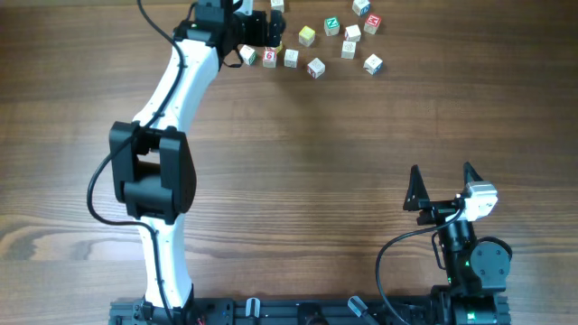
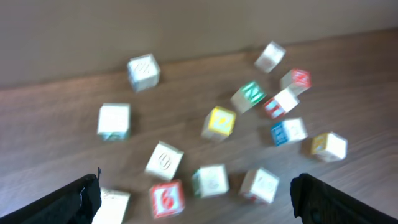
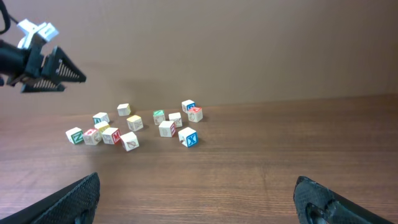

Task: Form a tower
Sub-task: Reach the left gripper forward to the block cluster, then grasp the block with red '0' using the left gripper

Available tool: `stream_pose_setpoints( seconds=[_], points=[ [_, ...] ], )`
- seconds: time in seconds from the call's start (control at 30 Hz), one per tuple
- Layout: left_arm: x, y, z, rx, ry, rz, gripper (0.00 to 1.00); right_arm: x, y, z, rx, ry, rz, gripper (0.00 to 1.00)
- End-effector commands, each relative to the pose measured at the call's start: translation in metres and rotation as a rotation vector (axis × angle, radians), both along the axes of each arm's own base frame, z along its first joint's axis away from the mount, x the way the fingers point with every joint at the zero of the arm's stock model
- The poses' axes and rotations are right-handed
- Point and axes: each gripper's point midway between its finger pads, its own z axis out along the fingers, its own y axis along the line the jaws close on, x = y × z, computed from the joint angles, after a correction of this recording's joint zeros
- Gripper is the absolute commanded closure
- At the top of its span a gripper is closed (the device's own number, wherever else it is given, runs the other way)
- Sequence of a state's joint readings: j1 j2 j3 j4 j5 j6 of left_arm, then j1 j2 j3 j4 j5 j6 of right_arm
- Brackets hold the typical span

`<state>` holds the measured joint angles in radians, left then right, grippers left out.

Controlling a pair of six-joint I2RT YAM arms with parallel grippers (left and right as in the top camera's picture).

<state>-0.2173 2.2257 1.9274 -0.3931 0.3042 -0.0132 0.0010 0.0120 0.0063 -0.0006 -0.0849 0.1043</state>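
Your brown wooden tabletop carries scattered cubes near a plain wall. Your left end effector and right end effector are wide open, both empty.

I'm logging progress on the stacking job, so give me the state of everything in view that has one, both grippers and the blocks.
Left gripper: open, empty, hovering over the blocks.
Right gripper: open, empty, far from the blocks.
Letter cubes: loose, scattered near the table's far edge, none visibly stacked.
Red 6 cube: on the table, ungripped, between the left gripper's fingers in the left wrist view.
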Motion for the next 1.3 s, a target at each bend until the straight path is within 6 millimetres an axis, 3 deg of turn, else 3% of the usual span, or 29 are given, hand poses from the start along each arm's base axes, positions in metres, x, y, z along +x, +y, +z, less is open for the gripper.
stream_pose_setpoints(
  seconds=[0.0,0.17,0.3,0.53,0.6,0.67,0.77,0.97,1.13,1.27],
  points=[
    [0.003,-0.021,-0.001,-0.003,-0.023,-0.019,0.00,0.000,-0.004,0.001,0.001,-0.006,-0.019,0.00],
    [0.016,-0.023,-0.060,0.073,-0.003,0.000,0.00,0.000,-0.004,0.001,0.001,-0.006,-0.019,0.00],
    [0.031,-0.021,-0.082,0.071,-0.037,0.016,0.00,0.000,-0.004,0.001,0.001,-0.006,-0.019,0.00],
    [0.037,-0.014,-0.130,0.113,-0.008,0.053,0.01,0.000,-0.004,0.001,0.000,-0.006,-0.019,0.00],
    [0.038,-0.013,-0.132,0.113,-0.011,0.056,0.07,0.000,-0.004,0.001,0.001,-0.006,-0.019,0.00],
    [0.039,-0.011,-0.131,0.112,-0.015,0.060,0.21,0.000,-0.004,0.001,0.001,-0.006,-0.020,0.00],
    [0.040,-0.008,-0.132,0.112,-0.013,0.065,0.20,0.000,-0.004,0.001,0.001,-0.006,-0.019,0.00],
    [0.038,-0.004,-0.135,0.117,0.004,0.069,0.38,0.000,-0.004,0.001,0.001,-0.006,-0.019,0.00],
    [0.033,-0.002,-0.140,0.126,0.035,0.067,0.46,0.000,-0.004,0.001,0.001,-0.006,-0.020,0.00],
    [0.035,-0.003,-0.128,0.121,0.016,0.069,0.54,0.000,-0.004,0.001,0.001,-0.006,-0.019,0.00]
  ],
)
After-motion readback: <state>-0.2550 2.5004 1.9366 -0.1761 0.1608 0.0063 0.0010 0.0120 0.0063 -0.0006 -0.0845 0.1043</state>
